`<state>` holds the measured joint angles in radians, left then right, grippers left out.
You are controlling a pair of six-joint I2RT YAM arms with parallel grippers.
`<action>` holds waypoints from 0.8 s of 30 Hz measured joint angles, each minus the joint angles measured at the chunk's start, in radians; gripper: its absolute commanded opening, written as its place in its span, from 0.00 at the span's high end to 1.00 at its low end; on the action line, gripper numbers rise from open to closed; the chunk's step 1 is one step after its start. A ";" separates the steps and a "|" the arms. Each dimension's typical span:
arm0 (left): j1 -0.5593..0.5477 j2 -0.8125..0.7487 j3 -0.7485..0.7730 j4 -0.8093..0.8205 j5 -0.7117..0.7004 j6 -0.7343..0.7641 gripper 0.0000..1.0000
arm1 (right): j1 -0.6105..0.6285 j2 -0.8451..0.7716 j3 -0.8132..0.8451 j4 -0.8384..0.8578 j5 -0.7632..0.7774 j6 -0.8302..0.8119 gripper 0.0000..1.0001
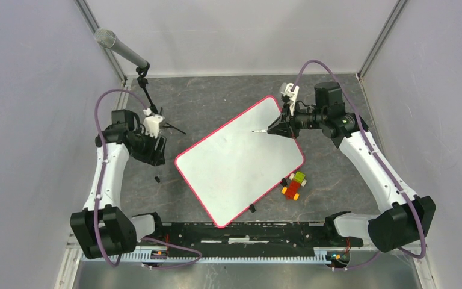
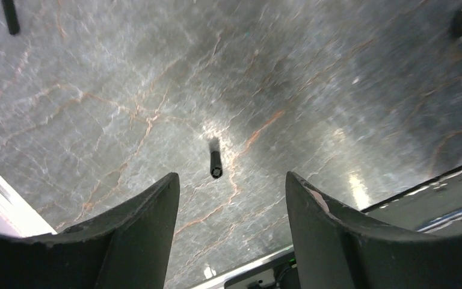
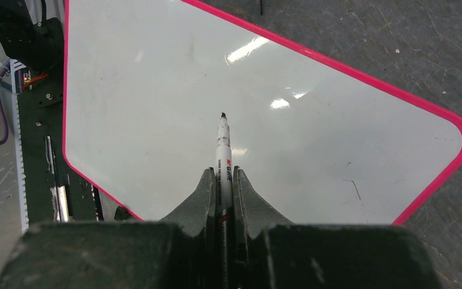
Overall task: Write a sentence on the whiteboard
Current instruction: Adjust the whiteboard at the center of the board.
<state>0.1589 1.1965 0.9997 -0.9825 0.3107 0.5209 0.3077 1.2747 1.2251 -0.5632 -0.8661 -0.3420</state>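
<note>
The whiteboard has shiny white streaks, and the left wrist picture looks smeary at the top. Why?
Right wrist view: the streaks on the whiteboard are glare, lights mirrored in its glossy face. Left wrist view: the table smears toward the upper right, probably motion blur. Top external view: sharp, evenly lit.

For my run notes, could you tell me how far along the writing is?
Done: marker uncapped, a black cap on the table below the open left gripper. In hand: right gripper holds the marker above the whiteboard. Left: the whole sentence; the board shows no words.
</note>
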 measured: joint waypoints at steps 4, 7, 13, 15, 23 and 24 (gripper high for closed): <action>0.029 -0.008 0.126 -0.085 0.117 -0.004 0.28 | 0.005 0.000 0.002 -0.001 0.001 -0.012 1.00; 0.040 -0.008 0.219 -0.152 0.250 0.002 0.29 | 0.006 0.000 0.002 -0.007 0.003 -0.024 1.00; 0.035 0.000 0.277 -0.275 0.515 0.032 0.32 | 0.006 0.000 0.003 -0.023 0.003 -0.038 1.00; 0.030 0.016 0.277 -0.298 0.579 0.036 0.33 | 0.006 0.000 0.004 -0.025 0.003 -0.042 1.00; -0.030 0.068 0.256 -0.225 0.721 -0.017 0.37 | 0.007 0.000 0.008 -0.042 0.004 -0.053 1.00; -0.047 0.073 0.251 -0.212 0.724 -0.027 0.38 | 0.006 0.000 0.009 -0.045 0.004 -0.053 1.00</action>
<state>0.1123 1.2697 1.2507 -1.1946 1.0348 0.4942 0.3141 1.2747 1.2343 -0.6079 -0.8623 -0.3954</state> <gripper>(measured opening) 0.655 0.117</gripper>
